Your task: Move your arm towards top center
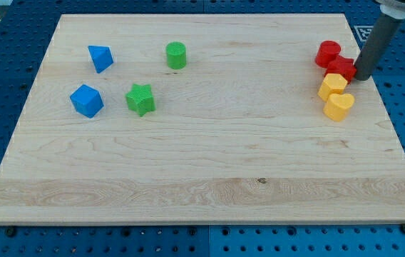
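Note:
My tip (361,76) is at the view's right edge of the wooden board (209,157), touching or just right of a red block (343,68). A red cylinder (326,53) sits just up-left of that red block. Below them a yellow block (332,86) and a yellow heart (339,106) lie close together. The dark rod rises to the view's top right corner. On the view's left are a blue triangular block (100,58), a blue cube-like block (87,101), a green star (140,99) and a green cylinder (176,55).
The board rests on a blue perforated table (3,86). A black-and-white marker tag (363,32) lies just off the board's top right corner, behind the rod.

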